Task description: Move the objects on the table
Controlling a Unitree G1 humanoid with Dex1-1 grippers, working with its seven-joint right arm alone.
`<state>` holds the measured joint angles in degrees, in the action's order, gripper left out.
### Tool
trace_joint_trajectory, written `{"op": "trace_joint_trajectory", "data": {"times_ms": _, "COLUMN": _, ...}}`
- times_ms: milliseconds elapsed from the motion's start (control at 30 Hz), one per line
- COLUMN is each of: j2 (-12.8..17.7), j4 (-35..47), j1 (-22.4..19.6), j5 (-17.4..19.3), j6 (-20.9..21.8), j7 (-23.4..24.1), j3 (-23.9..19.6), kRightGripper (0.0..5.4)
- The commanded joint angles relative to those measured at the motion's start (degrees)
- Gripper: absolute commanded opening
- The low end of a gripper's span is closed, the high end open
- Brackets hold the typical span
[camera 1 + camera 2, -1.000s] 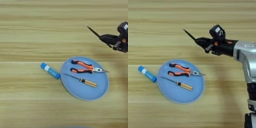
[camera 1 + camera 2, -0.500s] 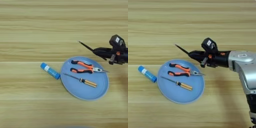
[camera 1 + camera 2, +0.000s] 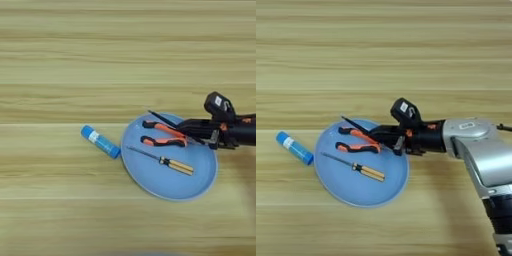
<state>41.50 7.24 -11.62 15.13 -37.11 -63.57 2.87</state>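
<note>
Light wooden table (image 3: 60, 60), grain running horiz. Round blue plate (image 3: 363, 192) seen centre-right. On the plate: orange-and-black needle-nose pliers (image 3: 162, 135) at upper part, handles to the left, nose end hidden under the gripper; thin screwdriver w/ yellow-and-black handle (image 3: 167, 162) lying diagonally just below the pliers. Blue glue stick w/ white label (image 3: 100, 142) on the table, just beside the plate's left rim.

Right gripper (image 3: 363, 131) reached in from the right over the plate, low above the pliers. Jaws shut: one thin black rod angled up-left, over the pliers. The rod is gripped. Silver forearm (image 3: 478, 150) trails off right.
</note>
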Motion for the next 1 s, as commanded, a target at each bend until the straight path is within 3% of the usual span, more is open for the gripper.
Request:
{"op": "trace_joint_trajectory", "data": {"times_ms": 33, "j2": 1.58, "j4": 0.6, "j1": -2.47, "j5": -0.11, "j6": 1.54, "j7": 0.91, "j3": -0.18, "kRightGripper": 0.31}}
{"op": "trace_joint_trajectory", "data": {"times_ms": 1000, "j2": 1.7, "j4": -7.54, "j1": -3.97, "j5": -2.67, "j6": 4.83, "j7": -2.69, "j3": 4.42, "kRightGripper": 0.31}}
